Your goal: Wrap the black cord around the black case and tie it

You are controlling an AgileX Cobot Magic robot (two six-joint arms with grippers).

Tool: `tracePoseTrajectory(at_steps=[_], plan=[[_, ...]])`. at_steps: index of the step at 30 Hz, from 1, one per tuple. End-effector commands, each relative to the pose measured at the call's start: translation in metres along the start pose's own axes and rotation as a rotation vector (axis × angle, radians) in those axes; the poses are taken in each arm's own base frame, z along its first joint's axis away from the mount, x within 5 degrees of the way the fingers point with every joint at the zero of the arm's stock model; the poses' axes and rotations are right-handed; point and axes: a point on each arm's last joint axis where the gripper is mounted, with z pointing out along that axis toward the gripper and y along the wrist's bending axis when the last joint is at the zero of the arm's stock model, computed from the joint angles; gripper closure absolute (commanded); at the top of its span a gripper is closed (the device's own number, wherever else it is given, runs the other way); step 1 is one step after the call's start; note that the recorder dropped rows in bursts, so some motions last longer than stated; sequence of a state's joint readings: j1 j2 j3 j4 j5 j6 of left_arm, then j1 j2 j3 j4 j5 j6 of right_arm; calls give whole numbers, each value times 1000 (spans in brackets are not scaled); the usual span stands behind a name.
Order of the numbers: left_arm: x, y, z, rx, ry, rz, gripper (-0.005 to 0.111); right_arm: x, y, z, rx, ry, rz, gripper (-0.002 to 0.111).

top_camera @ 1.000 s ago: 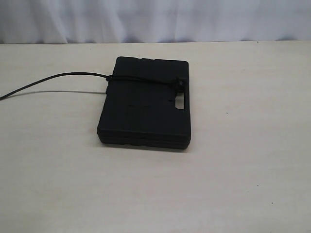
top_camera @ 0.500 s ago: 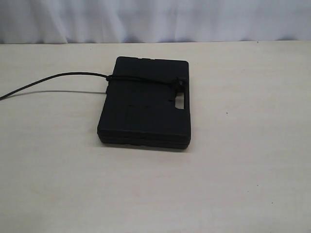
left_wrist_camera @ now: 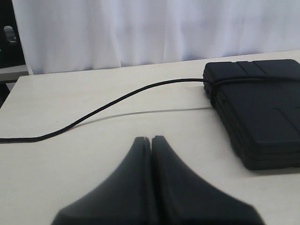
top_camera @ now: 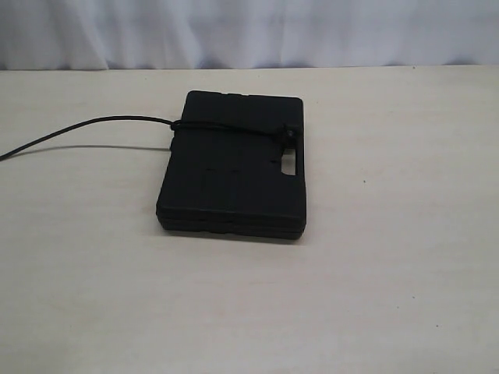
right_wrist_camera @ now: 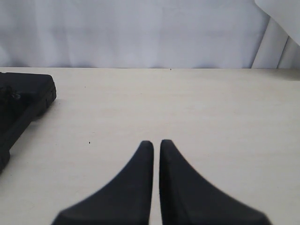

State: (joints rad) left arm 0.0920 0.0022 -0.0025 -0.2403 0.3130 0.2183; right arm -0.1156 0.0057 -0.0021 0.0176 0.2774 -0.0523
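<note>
The black case (top_camera: 234, 171) lies flat in the middle of the table, its handle cutout (top_camera: 290, 165) on the right side. The black cord (top_camera: 93, 123) crosses the case's far part to a knot (top_camera: 290, 134) by the handle, and its tail trails off to the left, partly raised off the table. Neither gripper appears in the exterior view. In the left wrist view my left gripper (left_wrist_camera: 151, 138) is shut and empty, short of the cord (left_wrist_camera: 117, 101) and case (left_wrist_camera: 262, 112). My right gripper (right_wrist_camera: 156, 142) is shut on nothing, apart from the case (right_wrist_camera: 21, 98).
The pale wooden table (top_camera: 390, 273) runs on all round the case. A white curtain (top_camera: 249, 31) hangs along the far edge. A dark object (left_wrist_camera: 9, 42) stands beyond the table's corner in the left wrist view.
</note>
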Motion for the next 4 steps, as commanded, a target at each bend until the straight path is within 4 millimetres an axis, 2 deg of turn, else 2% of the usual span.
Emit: tracePoseTrajectory(at_steps=[1,4], plan=[[0,0,0,-3,-5,-7,107,1,0,0,5,1,-2,104],[0,0,0,-3,-5,-7,107,1,0,0,5,1,-2,104]])
